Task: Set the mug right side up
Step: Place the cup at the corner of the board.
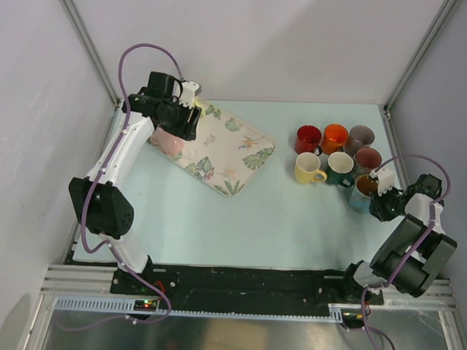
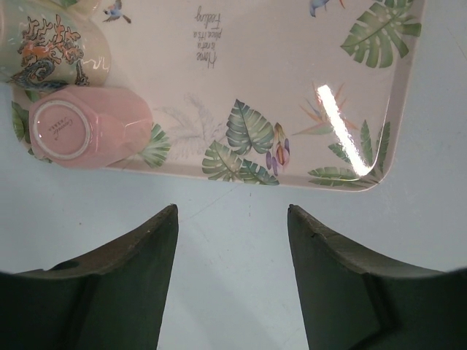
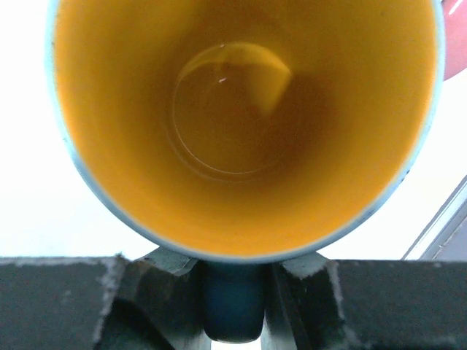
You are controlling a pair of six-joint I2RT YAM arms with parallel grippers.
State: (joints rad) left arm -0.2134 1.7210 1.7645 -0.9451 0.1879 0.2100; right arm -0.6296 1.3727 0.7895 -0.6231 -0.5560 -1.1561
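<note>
Seen from above, the left arm (image 1: 115, 159) stretches to the tray's (image 1: 219, 155) far-left corner and the right arm (image 1: 415, 235) folds well right of it; the left wrist view shows the left gripper (image 2: 232, 219) open, just short of the pink mug (image 2: 87, 127) at the tray's corner, base toward the camera; the right wrist view shows the right gripper (image 3: 233, 292) clamped on the blue mug's (image 3: 241, 117) handle (image 3: 232, 310).

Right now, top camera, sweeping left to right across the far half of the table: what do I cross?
pink mug → floral tray → red mug → orange mug → grey mug
</note>
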